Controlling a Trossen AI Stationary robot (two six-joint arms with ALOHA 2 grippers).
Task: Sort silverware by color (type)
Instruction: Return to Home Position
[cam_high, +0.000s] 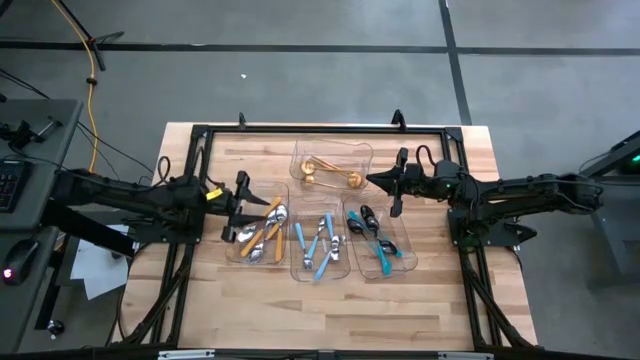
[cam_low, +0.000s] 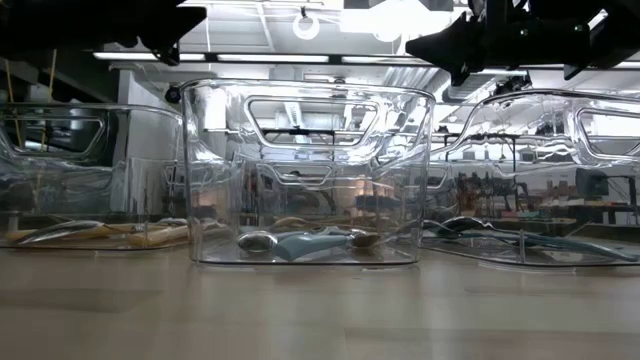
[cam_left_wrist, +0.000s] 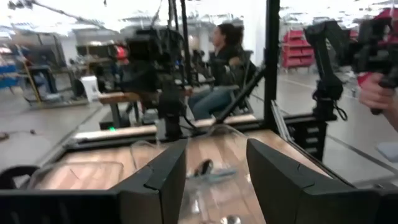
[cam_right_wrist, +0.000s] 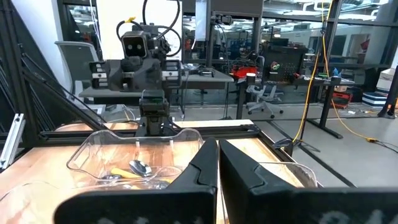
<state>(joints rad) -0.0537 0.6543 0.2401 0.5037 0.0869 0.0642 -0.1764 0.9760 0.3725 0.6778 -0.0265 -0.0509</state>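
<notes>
Sorting looks finished; arms judged bound for home
Left gripper (cam_left_wrist: 216, 180) fingers spread, right gripper (cam_right_wrist: 217, 167) fingers pressed together; gold cutlery (cam_high: 330, 177), orange-handled spoons (cam_high: 262, 232), light-blue spoons (cam_high: 320, 245) and teal-handled spoons (cam_high: 375, 236) lie in clear trays (cam_high: 298, 152) between them. Next: retract without clipping a rim.

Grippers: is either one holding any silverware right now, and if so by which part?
Nothing is held. The left gripper has open jaws with nothing between them; the right gripper has its jaws closed together, empty.
</notes>
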